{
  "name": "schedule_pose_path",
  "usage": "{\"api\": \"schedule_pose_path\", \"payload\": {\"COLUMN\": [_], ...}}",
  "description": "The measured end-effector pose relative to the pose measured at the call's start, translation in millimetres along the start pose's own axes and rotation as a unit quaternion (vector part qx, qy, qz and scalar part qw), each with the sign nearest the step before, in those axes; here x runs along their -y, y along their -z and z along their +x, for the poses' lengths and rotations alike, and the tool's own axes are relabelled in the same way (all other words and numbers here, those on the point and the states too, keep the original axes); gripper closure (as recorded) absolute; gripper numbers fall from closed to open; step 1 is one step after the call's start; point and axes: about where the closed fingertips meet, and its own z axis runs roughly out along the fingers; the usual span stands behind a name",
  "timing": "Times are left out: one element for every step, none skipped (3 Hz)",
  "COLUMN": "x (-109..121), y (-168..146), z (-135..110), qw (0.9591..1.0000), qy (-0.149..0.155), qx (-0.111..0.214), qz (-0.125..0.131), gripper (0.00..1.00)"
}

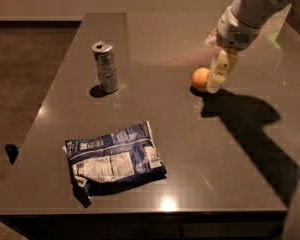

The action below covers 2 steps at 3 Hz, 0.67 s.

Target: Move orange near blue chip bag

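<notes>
orange (200, 79): on the table (200, 154), towards its far right side.
hand (215, 84): mine, lowered just beside the orange on its right; fingers apart.
blue chip bag (115, 159): flat near the front edge (crumpled, white print up), well apart from the orange.
can (106, 67): upright, behind the bag.

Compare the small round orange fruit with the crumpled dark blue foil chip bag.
The orange is small, round and plain; the blue chip bag is far larger, flat, crumpled, with white print. The orange sits far right, beside the gripper; the bag lies front left, apart from it. Both rest on the dark table.
</notes>
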Motion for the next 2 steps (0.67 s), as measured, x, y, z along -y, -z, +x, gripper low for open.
{"api": "schedule_pose_path", "payload": {"x": [10,11], "y": [-21,-34], "z": [2,8], "qw": [0.9999,0.9995], "qy": [-0.004,-0.009], "qx": [-0.004,-0.01], "qz": [-0.016,-0.029], "gripper": [0.0,0.0]}}
